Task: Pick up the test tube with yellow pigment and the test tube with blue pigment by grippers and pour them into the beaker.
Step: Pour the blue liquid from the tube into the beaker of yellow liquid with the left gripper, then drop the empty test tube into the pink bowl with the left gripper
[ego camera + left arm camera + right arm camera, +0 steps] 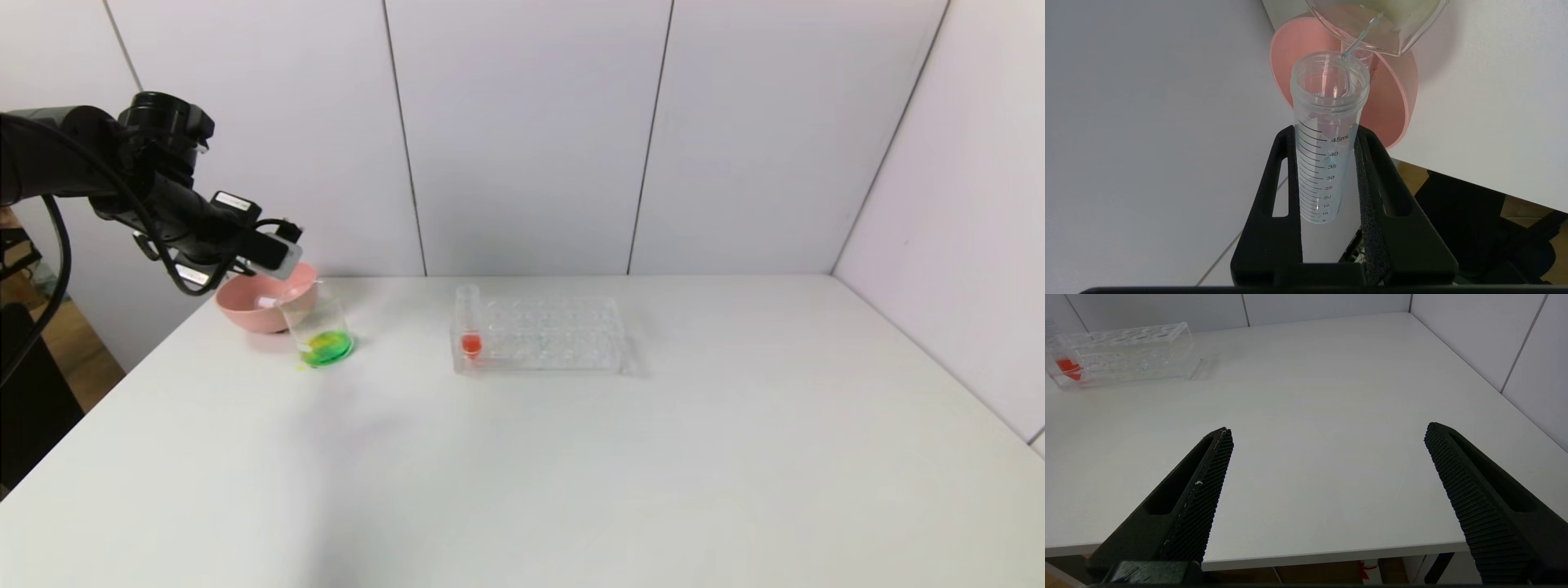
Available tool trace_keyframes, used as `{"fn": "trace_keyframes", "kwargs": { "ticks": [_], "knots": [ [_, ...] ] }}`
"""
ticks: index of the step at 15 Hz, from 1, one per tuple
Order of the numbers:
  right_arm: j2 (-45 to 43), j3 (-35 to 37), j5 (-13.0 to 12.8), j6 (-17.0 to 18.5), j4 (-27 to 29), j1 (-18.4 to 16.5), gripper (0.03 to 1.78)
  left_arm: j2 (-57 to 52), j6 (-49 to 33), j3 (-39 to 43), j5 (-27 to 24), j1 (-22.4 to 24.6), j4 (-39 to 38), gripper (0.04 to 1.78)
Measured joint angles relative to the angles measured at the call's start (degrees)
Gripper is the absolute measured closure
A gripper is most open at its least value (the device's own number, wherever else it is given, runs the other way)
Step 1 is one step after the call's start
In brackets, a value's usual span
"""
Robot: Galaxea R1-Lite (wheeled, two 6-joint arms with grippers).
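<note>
My left gripper (276, 263) (1327, 132) is shut on a clear graduated test tube (1327, 134) that looks drained, with only a faint bluish tint. The tube is tipped, its open mouth at the rim of the beaker (320, 331) (1376, 28). The beaker stands on the table and holds green liquid (328, 349). No tube with yellow or blue liquid shows in any view. My right gripper (1329, 430) hangs open and empty over the table's near edge, outside the head view.
A pink bowl (253, 306) (1396, 106) sits just behind the beaker, at the table's back left. A clear tube rack (547, 335) (1126, 355) stands mid-table with a red-orange tube (471, 327) in its left end. Walls close off the back and right.
</note>
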Motion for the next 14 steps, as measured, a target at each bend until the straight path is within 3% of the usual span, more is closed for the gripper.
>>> {"fn": "trace_keyframes", "kwargs": {
  "ticks": [6,10,14],
  "knots": [
    [0.00,0.00,-0.02,0.00,0.00,0.00,0.10,-0.35,-2.17,0.00,-0.80,0.16,-0.16,1.40],
    [0.00,0.00,-0.02,0.02,-0.02,0.00,0.10,-1.85,-17.99,0.00,-9.18,1.93,-0.11,1.40],
    [0.00,0.00,-0.02,0.02,-0.02,0.02,0.10,-4.41,-41.23,0.40,-17.65,4.49,-1.29,1.40]
  ]
}}
